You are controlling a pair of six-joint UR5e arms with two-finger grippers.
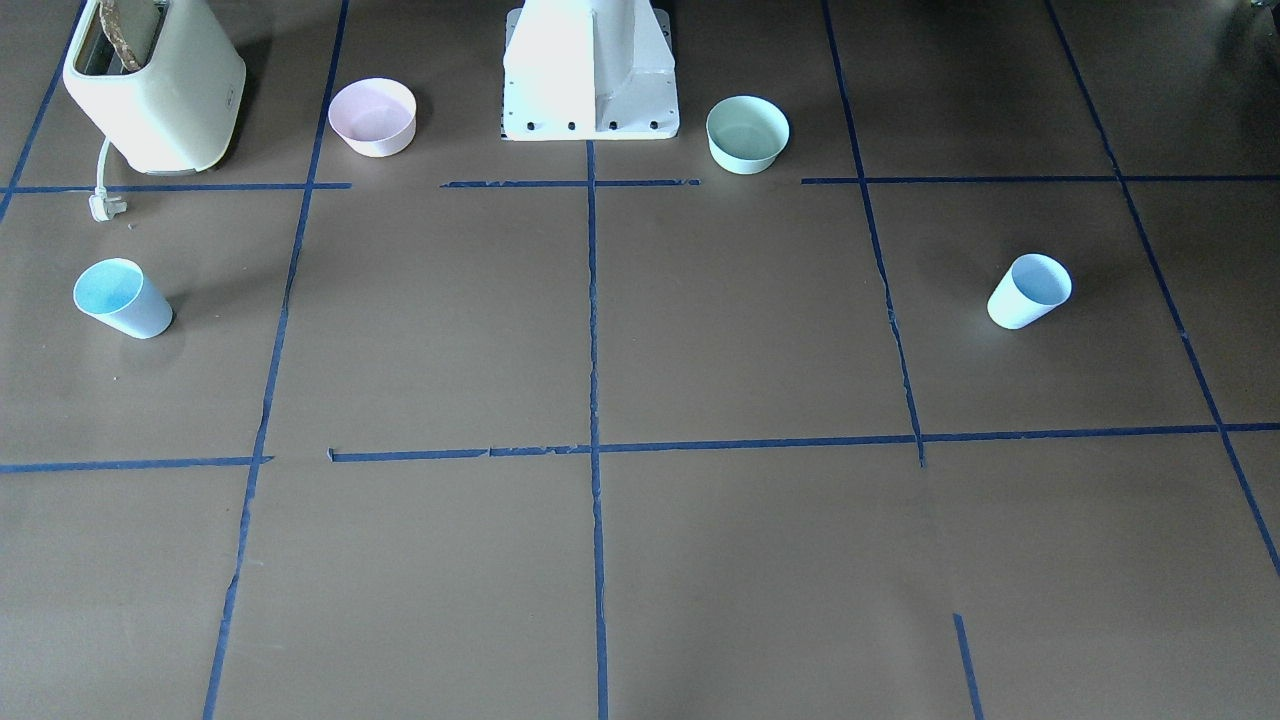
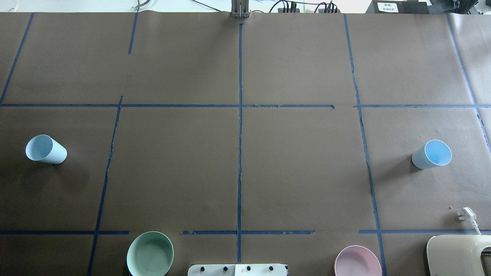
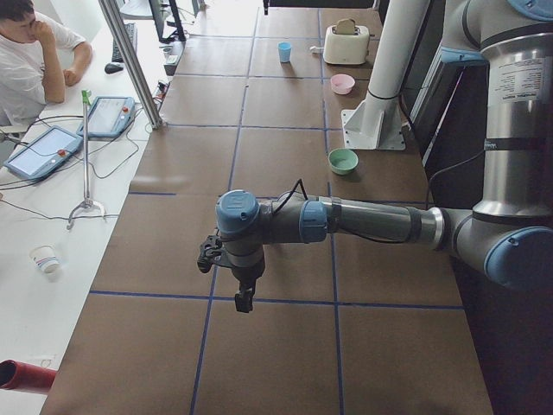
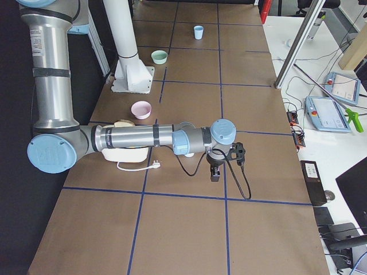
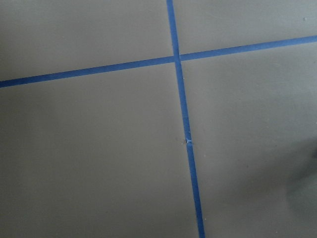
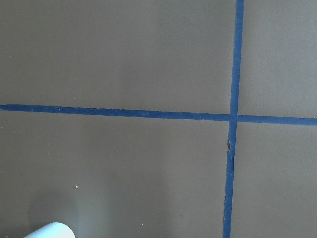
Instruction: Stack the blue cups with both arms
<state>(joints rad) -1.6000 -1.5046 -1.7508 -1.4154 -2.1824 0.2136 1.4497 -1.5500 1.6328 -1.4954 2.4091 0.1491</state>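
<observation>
Two pale-blue cups stand upright and far apart on the brown table. One cup (image 2: 46, 149) is on my left side, also in the front view (image 1: 1030, 290) and far off in the right side view (image 4: 198, 32). The other cup (image 2: 432, 154) is on my right side, also in the front view (image 1: 122, 297) and the left side view (image 3: 284, 52). My left gripper (image 3: 244, 301) and right gripper (image 4: 214, 174) show only in the side views, pointing down above the table. I cannot tell whether they are open or shut. The left wrist view shows only table and tape.
A mint-green bowl (image 2: 150, 254) and a pink bowl (image 2: 357, 262) flank the white pedestal (image 1: 590, 70). A cream toaster (image 1: 155, 85) with its loose plug (image 2: 466, 214) stands at my right. A pale rim (image 6: 49, 230) shows in the right wrist view. A person (image 3: 34, 52) sits beside the table.
</observation>
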